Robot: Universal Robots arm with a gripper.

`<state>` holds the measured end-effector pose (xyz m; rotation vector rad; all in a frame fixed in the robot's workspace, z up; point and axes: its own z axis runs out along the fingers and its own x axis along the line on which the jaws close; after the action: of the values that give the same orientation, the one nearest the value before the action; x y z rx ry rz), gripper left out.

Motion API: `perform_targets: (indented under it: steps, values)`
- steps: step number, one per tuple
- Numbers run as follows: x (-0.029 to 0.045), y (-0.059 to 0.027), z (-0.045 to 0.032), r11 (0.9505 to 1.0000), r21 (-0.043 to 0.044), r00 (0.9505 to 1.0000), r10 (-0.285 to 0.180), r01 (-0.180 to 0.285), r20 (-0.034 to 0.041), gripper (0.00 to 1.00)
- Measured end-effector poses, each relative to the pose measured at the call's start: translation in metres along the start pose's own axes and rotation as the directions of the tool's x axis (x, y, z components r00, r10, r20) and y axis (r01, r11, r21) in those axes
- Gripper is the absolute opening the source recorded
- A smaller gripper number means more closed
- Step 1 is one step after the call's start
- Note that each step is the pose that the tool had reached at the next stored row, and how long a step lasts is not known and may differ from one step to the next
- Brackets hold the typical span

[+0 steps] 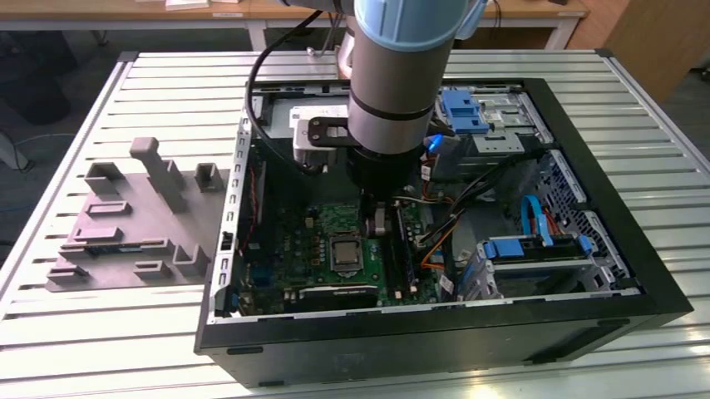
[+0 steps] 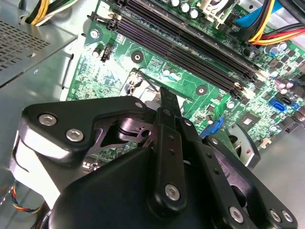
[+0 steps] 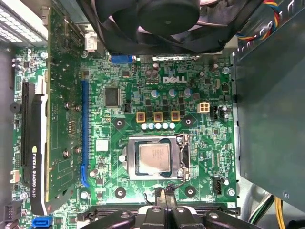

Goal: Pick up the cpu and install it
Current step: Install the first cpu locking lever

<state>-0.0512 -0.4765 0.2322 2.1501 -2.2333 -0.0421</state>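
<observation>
Cpu point(image 3: 153, 159) seated in socket point(image 3: 178, 160) on motherboard point(image 3: 200, 138), inside case point(image 1: 621, 208); gripper point(image 3: 164, 202) just beside socket, fingers pressed together, holding nothing; tray point(image 1: 122, 241) beside case.

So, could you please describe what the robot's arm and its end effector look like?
In the exterior view, the arm is a thick silvery-grey cylinder with a pale blue cap at its top joint and a black band lower down. A black cable runs alongside it, and a black bracket is clamped at the wrist. In the second wrist view, the end effector is matte black, built of linked plates joined by silver screws.
</observation>
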Motion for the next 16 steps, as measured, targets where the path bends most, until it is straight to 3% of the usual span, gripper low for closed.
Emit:
perform_targets:
  steps: [16]
  values:
    - [0.0032,-0.0002,0.0003,0.9999,0.0009,0.9999,-0.010,0.010,-0.0004,0.11]
